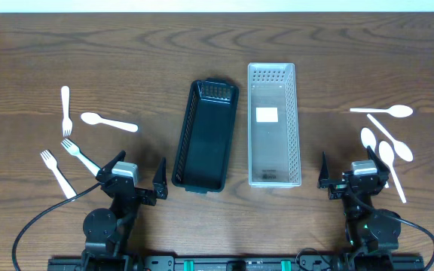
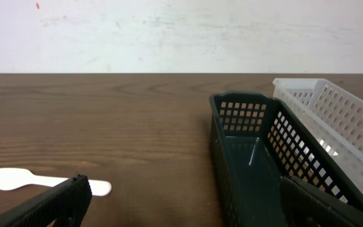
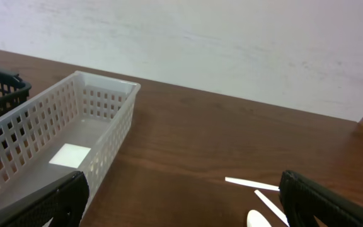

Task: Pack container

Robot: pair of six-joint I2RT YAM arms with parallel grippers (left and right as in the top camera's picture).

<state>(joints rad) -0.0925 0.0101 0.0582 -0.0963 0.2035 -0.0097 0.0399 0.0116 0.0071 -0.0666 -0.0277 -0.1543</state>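
Both arms are black. The left arm (image 1: 102,224) and the right arm (image 1: 381,224) each have a round joint housing low down and a pale grey block on top of the wrist. The left gripper (image 1: 140,164) and the right gripper (image 1: 355,164) carry flat black fingers (image 2: 55,200) with finely ridged edges. A thin black cable (image 1: 21,239) loops out from each arm's wrist. A black rail (image 1: 224,263) with green fittings joins the two bases.

The surface (image 1: 126,45) is lit brightly and evenly from above, and only faint shadows are cast beside the white basket (image 1: 297,135).
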